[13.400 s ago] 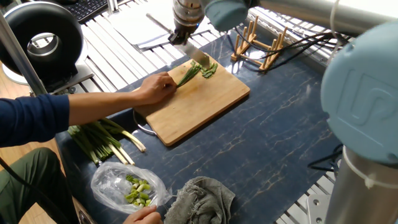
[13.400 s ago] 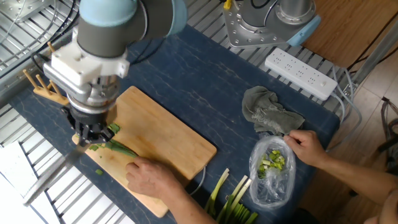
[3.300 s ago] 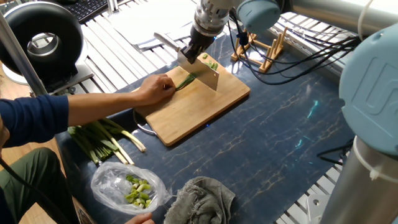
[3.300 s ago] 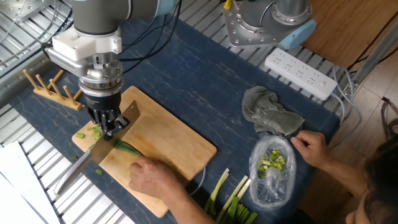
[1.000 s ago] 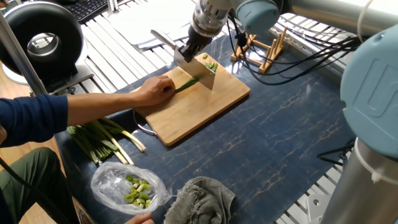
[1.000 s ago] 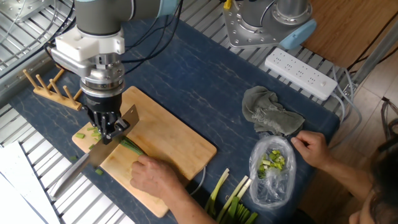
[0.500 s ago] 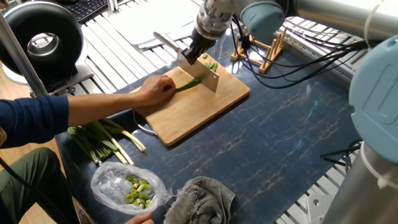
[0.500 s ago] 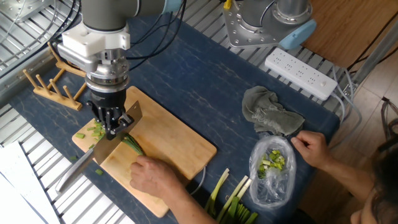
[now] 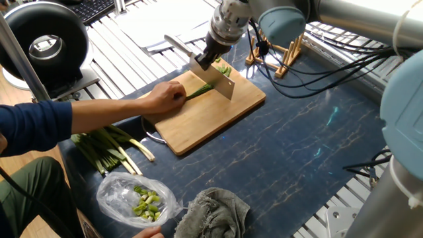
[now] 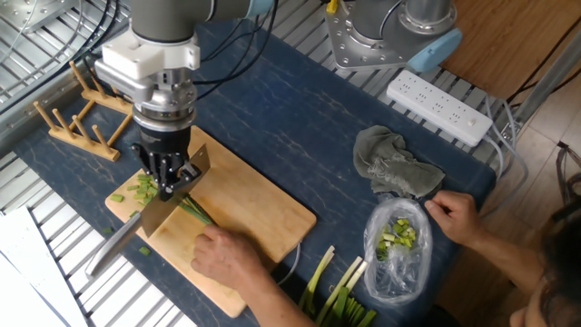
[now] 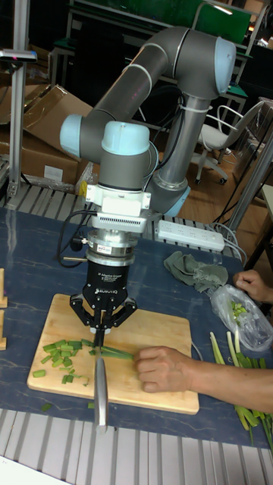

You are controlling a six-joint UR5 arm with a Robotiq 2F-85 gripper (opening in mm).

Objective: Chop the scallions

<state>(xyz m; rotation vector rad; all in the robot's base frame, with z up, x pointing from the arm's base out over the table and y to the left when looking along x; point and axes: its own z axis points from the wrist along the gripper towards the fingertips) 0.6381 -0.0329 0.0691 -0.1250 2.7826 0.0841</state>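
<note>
Bright green scallions (image 10: 192, 210) lie on a pale tan wooden board (image 10: 259, 204). Beside that board, the table (image 10: 300, 127) is dark blue with faint pale veining, and the rag (image 10: 392, 168) is grey-green. The power strip (image 10: 438, 107) beyond is white.

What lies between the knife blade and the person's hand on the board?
Only uncut scallions bridge the knife and hand, clearest in the tall fixed view.
</note>
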